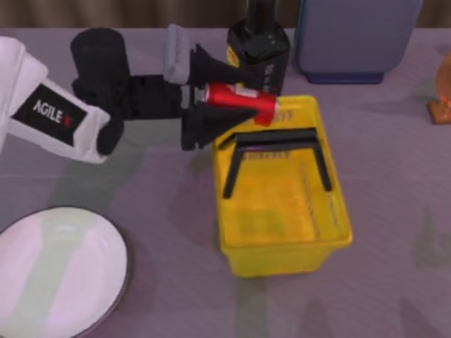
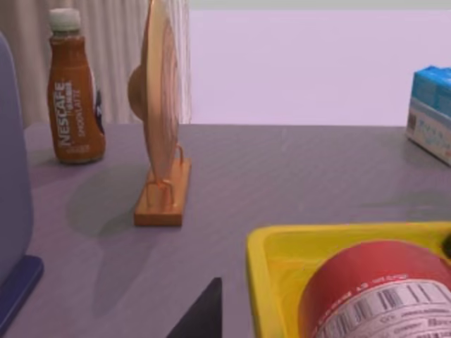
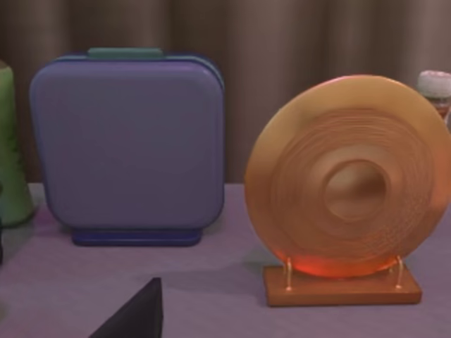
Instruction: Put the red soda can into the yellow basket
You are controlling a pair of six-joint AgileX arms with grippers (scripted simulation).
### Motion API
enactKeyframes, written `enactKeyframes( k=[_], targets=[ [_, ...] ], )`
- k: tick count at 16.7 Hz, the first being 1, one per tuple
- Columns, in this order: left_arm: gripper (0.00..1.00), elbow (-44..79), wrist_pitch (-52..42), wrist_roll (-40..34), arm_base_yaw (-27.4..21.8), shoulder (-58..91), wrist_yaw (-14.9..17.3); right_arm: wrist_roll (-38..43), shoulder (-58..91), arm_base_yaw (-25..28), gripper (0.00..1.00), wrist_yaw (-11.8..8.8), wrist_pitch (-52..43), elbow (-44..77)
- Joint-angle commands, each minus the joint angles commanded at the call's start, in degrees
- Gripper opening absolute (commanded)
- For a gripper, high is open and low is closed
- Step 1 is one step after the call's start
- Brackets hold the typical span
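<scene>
Between the two fingers of the left tool (image 1: 224,104) lies the can (image 1: 243,101), gripped firmly, with its long axis level and pointing away from the wrist toward the basket (image 1: 337,204). Its free end hangs just over the basket's near corner rim, above the counter (image 1: 176,211). I judge that the coming move depends on this: the basket's hollow lies further ahead and below the tool, under the black handle (image 1: 276,146), so the can must go a little more forward before release. Beyond the tool stands a dark bottle (image 1: 258,42). The right arm is not visible from above.
</scene>
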Motion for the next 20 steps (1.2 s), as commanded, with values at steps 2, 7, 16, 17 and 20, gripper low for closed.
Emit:
enactKeyframes(
  k=[2, 7, 16, 17, 20],
  targets=[
    [1.00, 0.00, 0.00, 0.00, 0.00, 0.00, 0.00, 0.00, 0.00, 0.00, 1.00, 0.00, 0.00, 0.00],
    [1.00, 0.00, 0.00, 0.00, 0.00, 0.00, 0.00, 0.00, 0.00, 0.00, 1.00, 0.00, 0.00, 0.00],
    [1.00, -7.44, -7.90, -4.03, 2.21, -12.41, -7.88, -7.06, 12.24, 4.79, 1.00, -0.21, -10.18, 12.22],
    [1.00, -9.58, -10.04, -4.98, 2.96, -16.46, -10.27, -9.03, 16.10, 6.06, 1.00, -0.20, -13.06, 16.04],
    [1.00, -16.82, -16.96, -7.39, 5.59, -31.60, -18.80, -16.44, 31.71, 10.77, 1.00, -0.16, -24.04, 31.11]
  ],
)
